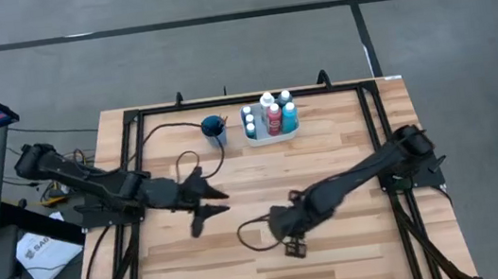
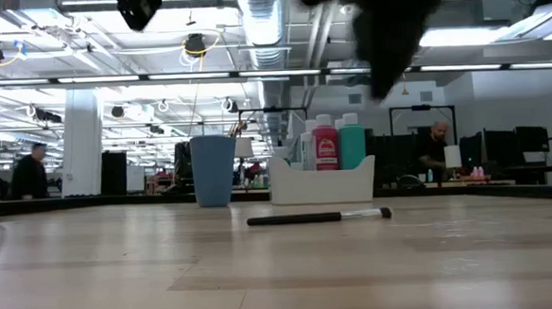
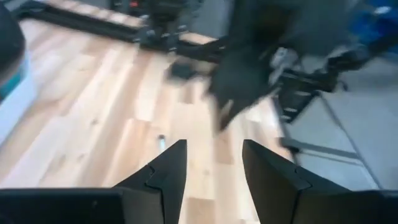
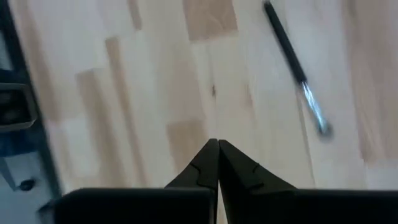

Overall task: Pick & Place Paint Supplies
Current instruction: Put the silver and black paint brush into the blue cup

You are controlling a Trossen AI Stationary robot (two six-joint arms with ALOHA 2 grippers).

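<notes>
Your clenched, empty right gripper [image 4: 217, 146] hovers beside the thin dark-handled paintbrush [image 4: 295, 68]; left gripper [image 3: 214, 165] gapes empty; I'd open the right, then grasp.

The table [image 1: 329, 168] is smooth, pale wood. Near the white plastic tray [image 2: 321, 182], the paintbrush [image 2: 317, 217] has a shiny metal band.
</notes>
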